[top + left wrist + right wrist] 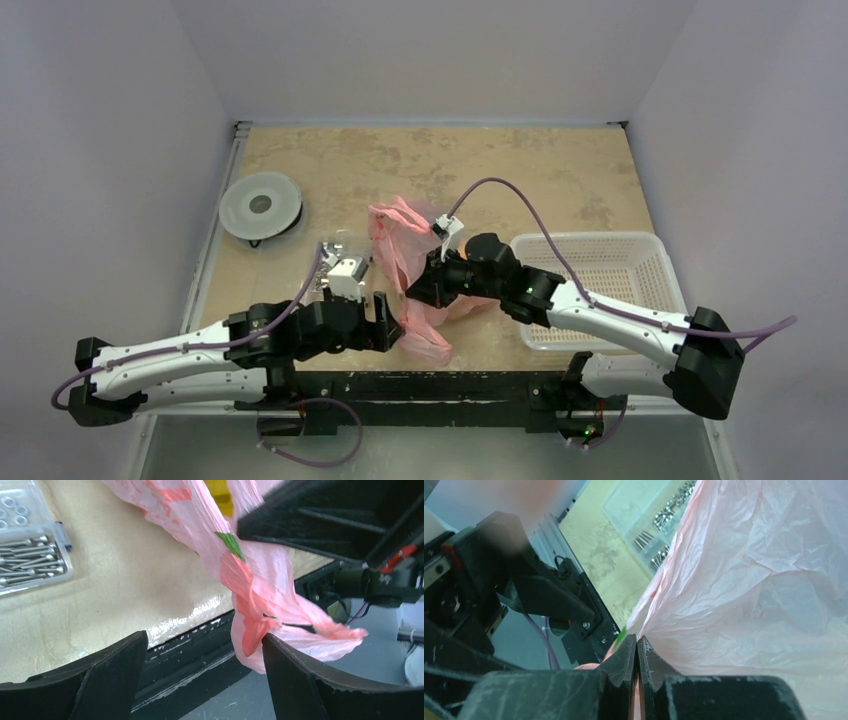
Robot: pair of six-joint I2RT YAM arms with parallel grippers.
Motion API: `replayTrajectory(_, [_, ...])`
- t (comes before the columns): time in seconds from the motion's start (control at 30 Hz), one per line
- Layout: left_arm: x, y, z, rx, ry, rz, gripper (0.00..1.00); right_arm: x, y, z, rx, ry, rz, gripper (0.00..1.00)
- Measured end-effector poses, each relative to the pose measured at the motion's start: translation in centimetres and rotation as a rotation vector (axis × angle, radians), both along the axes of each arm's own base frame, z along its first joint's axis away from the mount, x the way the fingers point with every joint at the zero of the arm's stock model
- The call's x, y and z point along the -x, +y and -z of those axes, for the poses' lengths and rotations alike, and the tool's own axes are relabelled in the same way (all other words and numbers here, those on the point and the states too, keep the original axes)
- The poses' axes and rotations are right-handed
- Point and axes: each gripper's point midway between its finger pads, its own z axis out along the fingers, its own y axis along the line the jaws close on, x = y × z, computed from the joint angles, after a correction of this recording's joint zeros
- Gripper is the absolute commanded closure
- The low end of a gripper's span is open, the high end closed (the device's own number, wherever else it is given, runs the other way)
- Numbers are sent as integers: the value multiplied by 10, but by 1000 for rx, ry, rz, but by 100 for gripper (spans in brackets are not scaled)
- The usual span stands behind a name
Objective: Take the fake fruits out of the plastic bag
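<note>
Tan tabletop [520, 170], pale walls. Right gripper [636, 647] pinched shut on film of plastic bag [405, 265]. Left gripper [205, 680] wide open, bag tail hanging beside one finger. Probably best: firm pinch, lift high, regrip low with left, tip contents out. Yellow of fake fruits [220, 492] glimpsed inside bag. Clear box [30, 555] holding screws. White basket [600, 265], no fruit seen.

pale lilac-grey walls [110, 120] close in a beige mottled tabletop [520, 170] on three sides (back, left and right). a silver metal rail [203, 270] runs along its left edge, a black bar [440, 385] along the near edge. light is soft and even.
</note>
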Motion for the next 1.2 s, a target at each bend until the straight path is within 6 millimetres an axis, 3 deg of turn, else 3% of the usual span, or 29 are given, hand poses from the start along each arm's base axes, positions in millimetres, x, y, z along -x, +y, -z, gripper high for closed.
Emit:
replayTrajectory(0.13, [-20,6,-14,20,-23,-73,14,0,-1,-14,-35,-32,1,100])
replayTrajectory(0.27, [-39,8,-17,23,-27,-119,12,0,-3,-10,-27,-30,7,100])
replayTrajectory(0.43, [-40,-7,-20,13,-21,-68,10,1,-5,-3,-14,-20,6,100])
replayTrajectory(0.57, [-34,-7,-24,24,-23,-22,10,2,-7,1,-9,-18,9,100])
replayTrajectory(0.87, [-15,45,-52,-6,-64,-13,12,1,-15,-12,-32,-47,36,100])
replayTrajectory(0.93, [-16,49,-58,1,-74,-25,11,1,-14,-11,-28,-44,36,100])
replayTrajectory(1.07, [-24,43,-62,4,-89,-50,11,1,-13,-5,-15,-33,36,100])
replayTrajectory(1.2, [-41,15,-56,-40,-67,-77,11,1,-12,-1,-11,-15,37,100])
